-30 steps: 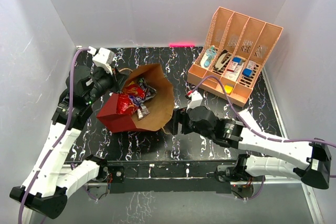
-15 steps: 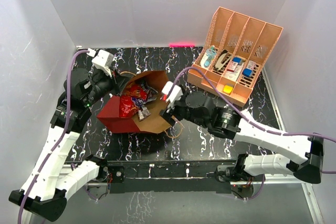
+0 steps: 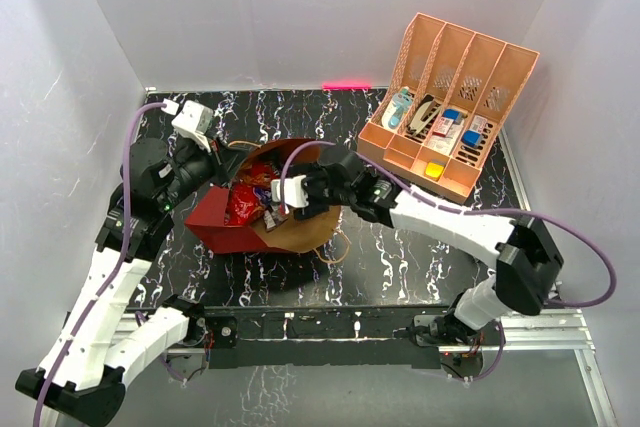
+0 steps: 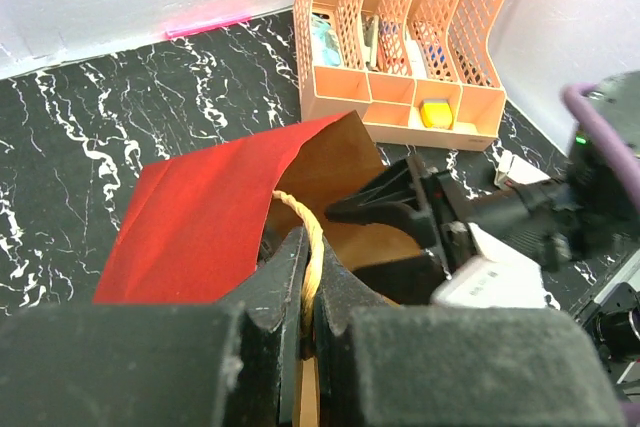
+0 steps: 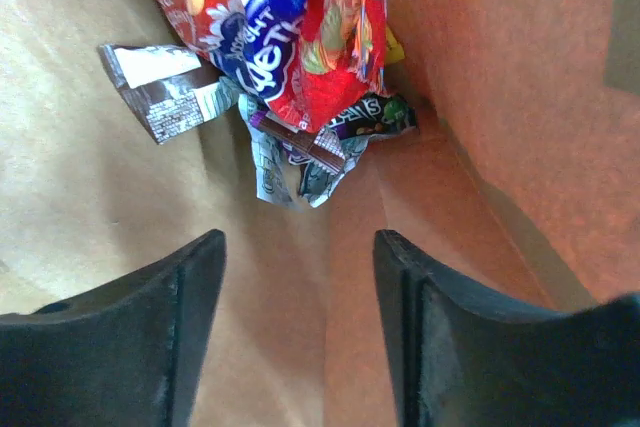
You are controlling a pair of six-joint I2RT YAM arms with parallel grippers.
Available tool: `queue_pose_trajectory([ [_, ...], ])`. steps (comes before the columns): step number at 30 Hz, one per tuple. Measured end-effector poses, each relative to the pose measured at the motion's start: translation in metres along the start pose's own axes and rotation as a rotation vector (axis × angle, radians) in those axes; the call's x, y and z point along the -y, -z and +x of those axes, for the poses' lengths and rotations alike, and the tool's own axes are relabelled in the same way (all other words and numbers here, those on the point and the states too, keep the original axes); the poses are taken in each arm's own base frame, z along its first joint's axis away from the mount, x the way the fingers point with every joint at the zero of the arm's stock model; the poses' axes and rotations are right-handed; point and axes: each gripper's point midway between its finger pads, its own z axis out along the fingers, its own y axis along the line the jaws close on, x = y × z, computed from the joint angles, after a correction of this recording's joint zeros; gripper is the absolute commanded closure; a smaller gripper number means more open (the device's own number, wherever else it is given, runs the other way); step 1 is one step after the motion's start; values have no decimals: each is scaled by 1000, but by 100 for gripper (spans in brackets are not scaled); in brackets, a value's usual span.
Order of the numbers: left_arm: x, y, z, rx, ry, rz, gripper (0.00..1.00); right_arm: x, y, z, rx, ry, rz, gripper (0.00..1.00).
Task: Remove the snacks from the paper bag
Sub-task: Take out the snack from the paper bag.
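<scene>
The paper bag [image 3: 218,219] lies on its side, red outside and brown inside, mouth facing right. My left gripper [image 3: 222,159] is shut on its tan cord handle [image 4: 312,237] at the upper rim, and the jaws [image 4: 308,252] pinch the cord. My right gripper [image 3: 276,201] is open inside the bag's mouth. In the right wrist view it [image 5: 298,252] faces the snacks: a large red packet [image 5: 290,27], a silvery packet [image 5: 160,97] and a purple candy bar [image 5: 372,119] on the kraft lining [image 5: 110,217]. It touches none of them.
A peach slotted organizer [image 3: 450,107] with blue-and-white items stands at the back right; it also shows in the left wrist view [image 4: 400,47]. The bag's other cord handle [image 3: 338,247] lies on the black marbled table [image 3: 400,257]. White walls enclose the table.
My right gripper moved from above the bag's right edge left into the bag's mouth. My left gripper kept hold of the handle and the bag's mouth narrowed.
</scene>
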Motion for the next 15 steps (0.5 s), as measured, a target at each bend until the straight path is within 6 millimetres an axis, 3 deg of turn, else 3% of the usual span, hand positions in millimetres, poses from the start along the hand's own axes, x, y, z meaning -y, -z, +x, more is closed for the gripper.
queue_pose_trajectory([
  [2, 0, 0, 2, -2, 5, 0, 100, 6, -10, 10, -13, 26, -9, 58],
  [6, 0, 0, 2, -1, 4, -7, 100, 0, -32, 20, -20, 48, -61, 49],
  [15, 0, 1, 5, -7, -10, -25, 100, -13, -62, 36, -23, 68, -96, 48],
])
